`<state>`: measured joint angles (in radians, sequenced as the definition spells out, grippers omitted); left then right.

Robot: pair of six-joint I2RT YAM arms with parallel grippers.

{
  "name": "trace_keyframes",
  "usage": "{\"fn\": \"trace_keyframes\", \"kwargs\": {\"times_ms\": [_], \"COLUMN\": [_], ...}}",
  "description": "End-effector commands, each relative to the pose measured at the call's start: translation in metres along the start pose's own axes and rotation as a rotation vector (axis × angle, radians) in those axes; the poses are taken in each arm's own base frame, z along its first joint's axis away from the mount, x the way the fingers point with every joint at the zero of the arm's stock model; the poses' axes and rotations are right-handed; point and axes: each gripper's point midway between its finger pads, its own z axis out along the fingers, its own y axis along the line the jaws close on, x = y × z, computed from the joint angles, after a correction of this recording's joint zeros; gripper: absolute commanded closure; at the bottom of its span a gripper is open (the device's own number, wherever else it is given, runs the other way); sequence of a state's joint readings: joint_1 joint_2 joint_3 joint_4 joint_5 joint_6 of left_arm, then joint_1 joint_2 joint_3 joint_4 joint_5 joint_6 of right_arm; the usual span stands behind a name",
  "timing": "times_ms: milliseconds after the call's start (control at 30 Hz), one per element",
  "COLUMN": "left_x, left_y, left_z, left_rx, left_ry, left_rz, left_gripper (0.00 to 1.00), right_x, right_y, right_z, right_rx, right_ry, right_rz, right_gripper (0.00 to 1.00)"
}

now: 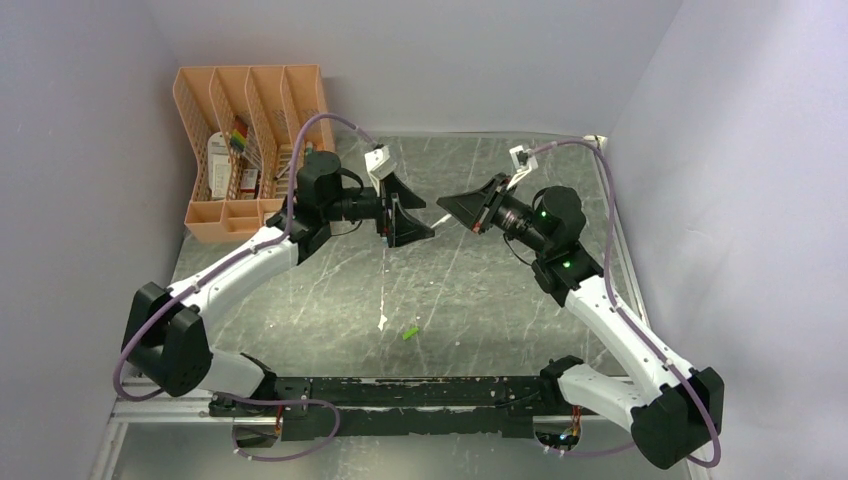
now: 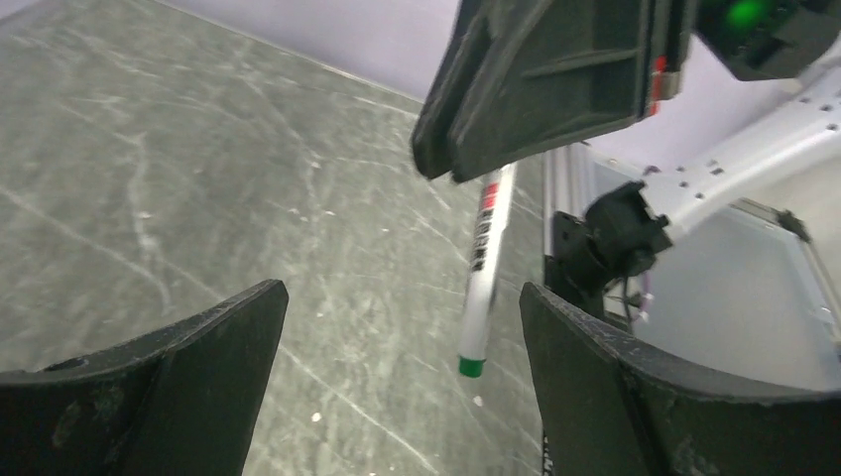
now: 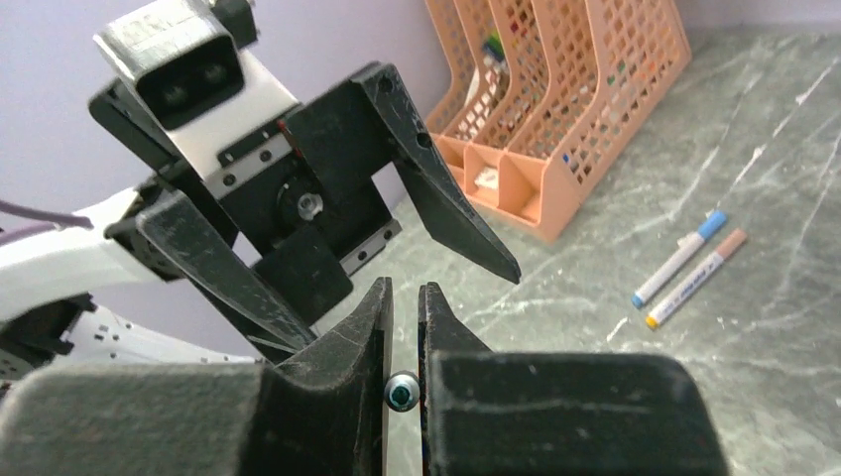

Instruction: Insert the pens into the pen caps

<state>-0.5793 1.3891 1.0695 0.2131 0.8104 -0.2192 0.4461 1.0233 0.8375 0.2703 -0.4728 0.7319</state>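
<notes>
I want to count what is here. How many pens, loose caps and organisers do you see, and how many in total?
Pens: 3 (green-tipped pen in the right gripper, blue-capped pen, orange-pink-capped pen)
Loose caps: 1 (green cap)
Organisers: 1 (peach organiser)
Total: 5

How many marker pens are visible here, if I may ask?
3: green-tipped pen in the right gripper; blue-capped pen and peach-capped pen side by side on the table.

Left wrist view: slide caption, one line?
Right gripper, shut on a white-barrelled pen with a green tip, points it toward the open left gripper.
</notes>
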Motion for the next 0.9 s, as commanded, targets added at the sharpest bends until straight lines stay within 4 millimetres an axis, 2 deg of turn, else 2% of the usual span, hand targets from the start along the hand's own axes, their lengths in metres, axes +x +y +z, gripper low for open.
{"fn": "trace_keyframes", "kwargs": {"times_ms": [0, 100, 167, 333, 467, 600, 867], "left_x": [-0.017, -0.025, -0.022, -0.003, 0.007, 0.013, 0.012], "left_y": [-0.037, -0.050, -0.047, -0.033, -0.033, -0.038, -0.045], "left_z": [-0.002, -0.005, -0.003, 0.006, 0.009, 0.015, 0.029], "left_rx": [0.215, 0.271, 0.265, 0.246, 0.254, 0.277, 0.320], "left_ry": [-0.048, -0.089, -0.074, -0.012, -0.013, 0.006, 0.015], "left_rz": [0.027, 0.022, 0.002, -0.073, -0.109, -0.122, -0.140], "left_gripper": [0.02, 0.00, 0.00, 0.04, 0.12, 0.06, 0.36], "right_x": [0.009, 0.011, 0.011, 0.006, 0.006, 0.007, 0.019], "right_y": [0.002, 0.000, 0.004, 0.009, 0.010, 0.007, 0.002], "right_z": [-0.006, -0.005, -0.005, -0.003, 0.002, 0.005, 0.012], "right_rx": [-0.013, -0.017, -0.037, -0.068, -0.086, -0.082, -0.073], "right_ry": [0.067, 0.076, 0.067, 0.035, 0.043, 0.043, 0.071], "right_rz": [-0.056, -0.059, -0.054, -0.043, -0.037, -0.027, -0.015], "right_gripper": [1.00, 1.00, 1.00, 1.00, 1.00, 1.00, 1.00]}}
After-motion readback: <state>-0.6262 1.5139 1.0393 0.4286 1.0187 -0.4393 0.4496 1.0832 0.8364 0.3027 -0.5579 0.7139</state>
